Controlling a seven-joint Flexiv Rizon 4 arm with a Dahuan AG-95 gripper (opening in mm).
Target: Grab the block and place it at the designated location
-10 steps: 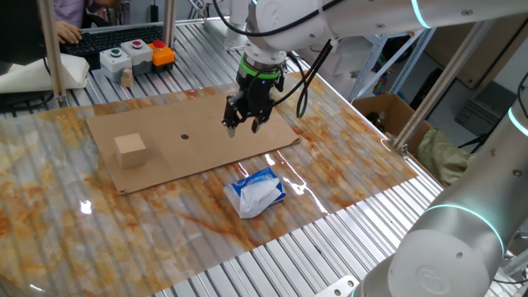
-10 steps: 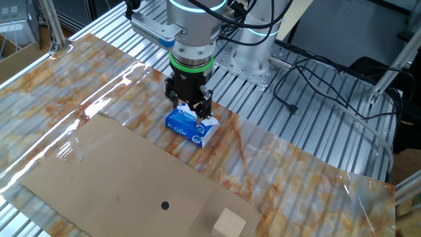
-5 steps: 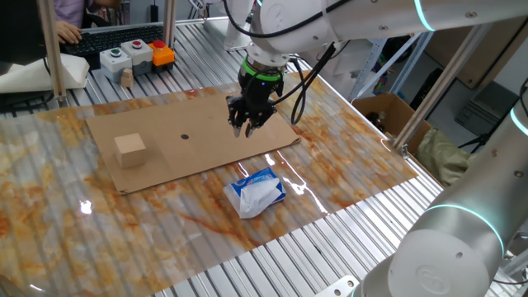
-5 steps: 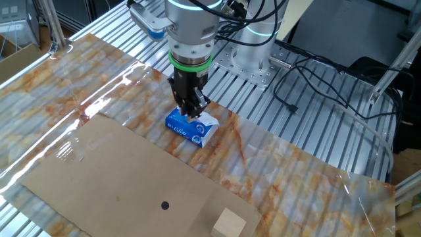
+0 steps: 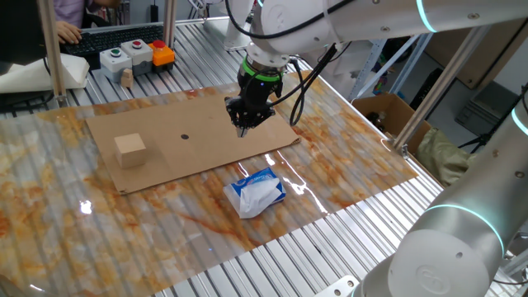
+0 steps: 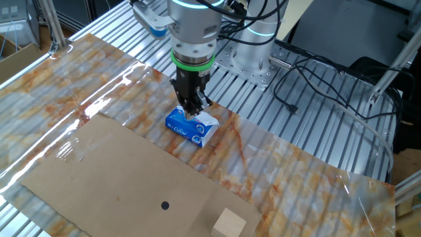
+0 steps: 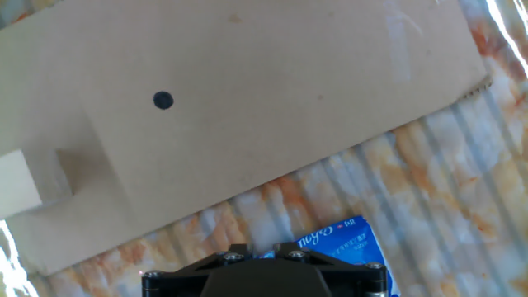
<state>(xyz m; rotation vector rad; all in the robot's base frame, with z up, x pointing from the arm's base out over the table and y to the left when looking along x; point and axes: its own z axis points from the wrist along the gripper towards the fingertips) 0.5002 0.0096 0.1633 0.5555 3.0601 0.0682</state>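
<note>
i'm looking down the hand view first and the claw's fingertips never show; only the dark underside of the hand fills the bottom edge. the block (image 7: 16, 183) is cut off by the left border there, so i get one pale face and a shadow beside it on the cardboard sheet (image 7: 272, 107). the blue-and-white packet (image 7: 342, 241) is half hidden behind the hand, its brand lettering still readable.

from one fixed view the claw (image 5: 245, 128) hangs over the sheet's near-right part, pointing straight down, fingers pinched together with nothing between them. from the other fixed view the claw (image 6: 193, 112) sits in front of the packet (image 6: 191, 126) and covers its top, so i can't tell from that angle whether they touch; the first fixed view shows the packet (image 5: 256, 191) lying apart, off the sheet on the marbled tabletop (image 5: 346, 157).

the block (image 5: 130, 150) rests flat on the sheet's left end, well apart from the claw. it's a cube, so no long axis to call; its edges run roughly along the sheet's edges. in the other fixed view the block (image 6: 229, 223) is clipped by the bottom border.

the black dot (image 5: 185, 138) lies between block and claw, uncovered; i see it too at (image 6: 165, 205) and (image 7: 163, 101).
</note>
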